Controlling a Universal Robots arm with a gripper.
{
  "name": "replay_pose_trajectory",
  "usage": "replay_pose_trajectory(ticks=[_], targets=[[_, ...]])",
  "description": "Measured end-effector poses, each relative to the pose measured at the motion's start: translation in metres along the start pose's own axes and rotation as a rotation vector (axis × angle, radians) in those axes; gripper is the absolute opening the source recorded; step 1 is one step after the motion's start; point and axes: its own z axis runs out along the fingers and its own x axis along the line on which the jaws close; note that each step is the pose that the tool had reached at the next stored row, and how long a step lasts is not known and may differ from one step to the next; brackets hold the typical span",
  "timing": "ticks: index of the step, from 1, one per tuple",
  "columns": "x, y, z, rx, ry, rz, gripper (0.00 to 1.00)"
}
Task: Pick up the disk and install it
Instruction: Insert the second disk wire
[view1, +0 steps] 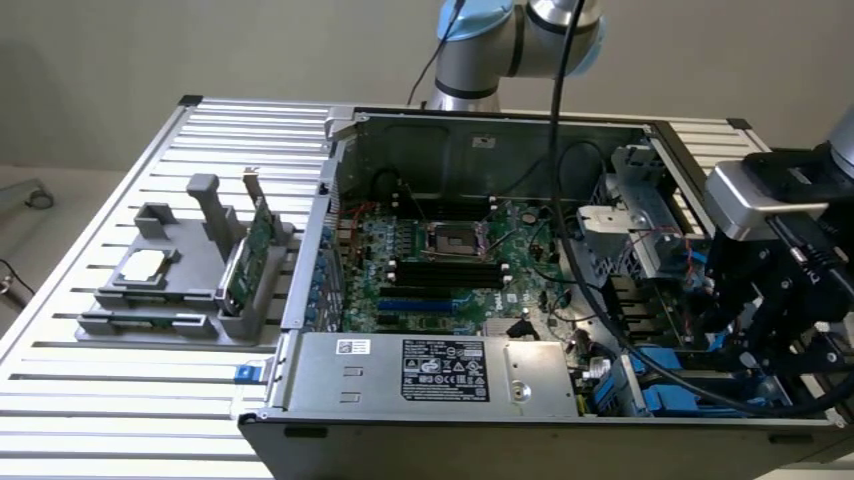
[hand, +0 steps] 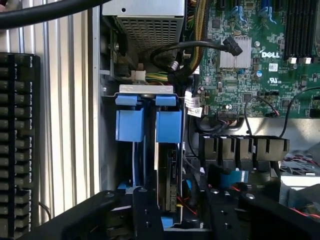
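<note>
The disk (hand: 171, 175) stands on edge in the drive bay at the case's corner, a dark slab with its bright blue carrier tab (hand: 168, 126) at the end. My gripper (hand: 182, 212) hangs right over it, open, one black finger (hand: 147, 215) against the disk's side and the other finger (hand: 222, 215) well apart from it. In the exterior view the gripper (view1: 742, 345) is low at the case's near corner on the exterior view's right, above the blue carrier parts (view1: 674, 362).
A second blue carrier tab (hand: 130, 125) sits beside the first. The power supply (view1: 434, 370) is close by, and thick black cables (view1: 601, 310) and red wires (hand: 186, 202) crowd the bay. The motherboard (view1: 441, 270) fills the case floor. A grey fixture with a green card (view1: 247, 265) stands on the table.
</note>
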Motion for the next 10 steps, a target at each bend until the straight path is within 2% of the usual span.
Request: replay_pose_trajectory(ticks=[2,3,10], targets=[[0.0,0.0001,-0.0091,-0.0011,-0.0001,0.0,0.42],[0.0,0.0001,-0.0136,-0.0015,0.0001,0.0,0.49],[0.001,0.0002,-0.0425,-0.0032,-0.0002,0.0,0.49]])
